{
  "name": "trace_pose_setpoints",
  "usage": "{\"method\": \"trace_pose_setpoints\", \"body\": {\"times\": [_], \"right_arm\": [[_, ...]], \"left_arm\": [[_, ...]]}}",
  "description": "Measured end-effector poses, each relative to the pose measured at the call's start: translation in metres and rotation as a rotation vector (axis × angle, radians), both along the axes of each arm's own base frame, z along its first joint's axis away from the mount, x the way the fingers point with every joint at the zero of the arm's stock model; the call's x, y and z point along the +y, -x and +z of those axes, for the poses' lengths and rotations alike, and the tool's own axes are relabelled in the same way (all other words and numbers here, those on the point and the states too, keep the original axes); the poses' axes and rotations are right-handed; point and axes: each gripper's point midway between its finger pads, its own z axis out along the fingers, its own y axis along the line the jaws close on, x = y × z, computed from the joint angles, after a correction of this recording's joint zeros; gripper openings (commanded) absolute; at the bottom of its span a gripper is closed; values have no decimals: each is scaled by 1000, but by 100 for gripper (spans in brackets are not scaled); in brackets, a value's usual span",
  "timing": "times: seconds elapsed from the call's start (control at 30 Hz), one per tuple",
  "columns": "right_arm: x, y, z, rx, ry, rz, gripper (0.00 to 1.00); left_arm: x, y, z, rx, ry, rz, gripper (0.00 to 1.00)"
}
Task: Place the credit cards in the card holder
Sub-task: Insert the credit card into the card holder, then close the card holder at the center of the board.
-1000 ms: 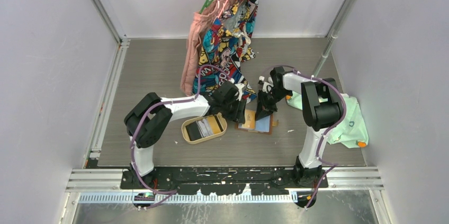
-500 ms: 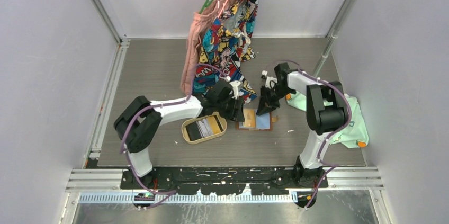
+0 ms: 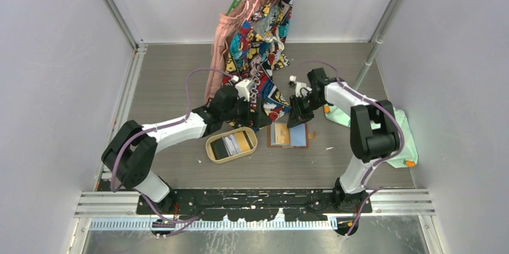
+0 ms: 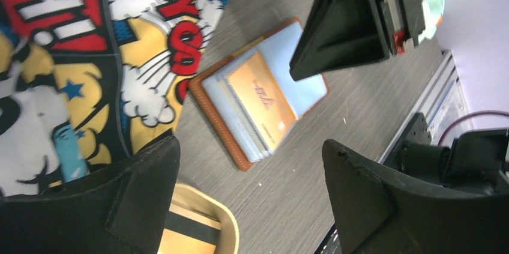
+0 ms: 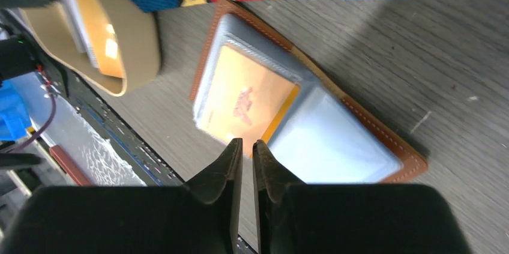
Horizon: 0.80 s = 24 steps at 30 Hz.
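You have one orange card [image 5: 246,101] in the open card holder [image 5: 327,146] beside the tray [image 3: 211,146]; other cards [image 3: 231,144] lie there. Left gripper [image 4: 251,146] gapes empty, right gripper [image 5: 243,141] is nearly closed on nothing.

The top external view looks steeply down from above and behind the arm bases. It is far enough off to take in the whole surface [image 3: 174,80], with the card holder [image 3: 289,136] just below the frame's centre. The left wrist view sits close over the card holder [image 4: 264,95], looking down between the left jaws, whose dark tips fill the lower corners. The right wrist view hangs even nearer above the card holder [image 5: 330,143], facing down with the right jaws at the bottom edge. All three views share the card holder, the wooden tray [image 3: 209,146] beside it and the comic-print cloth [image 3: 264,38] behind it.
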Motion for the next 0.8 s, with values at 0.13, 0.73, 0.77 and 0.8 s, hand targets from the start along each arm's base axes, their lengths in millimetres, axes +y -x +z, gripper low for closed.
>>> {"method": "trace_pose_setpoints", "body": {"times": [0.13, 0.73, 0.77, 0.8], "right_arm": [[1, 9, -31, 103, 62, 22, 17], [-1, 19, -52, 246, 121, 32, 17], [-2, 18, -51, 251, 118, 27, 17], [-3, 18, -51, 257, 113, 22, 17]], "left_arm": [[10, -7, -18, 85, 18, 50, 78], [-34, 4, -62, 270, 40, 36, 71], [-36, 3, -62, 272, 42, 37, 71], [-37, 2, -63, 274, 41, 37, 71]]}}
